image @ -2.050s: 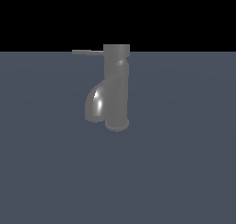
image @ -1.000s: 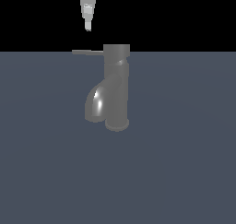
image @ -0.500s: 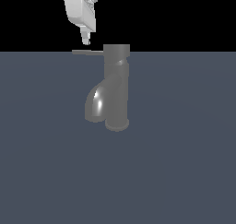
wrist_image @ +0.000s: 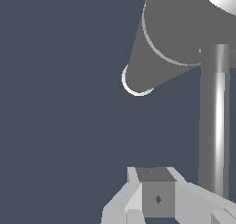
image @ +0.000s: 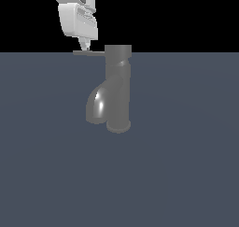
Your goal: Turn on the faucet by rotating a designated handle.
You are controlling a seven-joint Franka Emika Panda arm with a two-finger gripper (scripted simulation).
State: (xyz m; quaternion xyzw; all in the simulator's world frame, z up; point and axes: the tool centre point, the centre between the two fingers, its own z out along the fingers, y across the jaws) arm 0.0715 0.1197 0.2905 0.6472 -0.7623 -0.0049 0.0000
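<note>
1. Here, I had the white gripper [image: 85,46] just above the thin flat grey metal handle [image: 88,53], ready to push.
2. Its fingers seemingly sat together; I couldn't tell.
3. The glossy grey faucet [image: 117,88] stood upright.

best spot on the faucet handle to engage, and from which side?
Take the handle near its free end, far from the faucet cap, for the most turning leverage. It is a thin flat lever lying level, so likely come from above, as the gripper is, and press sideways on its edge.
</note>
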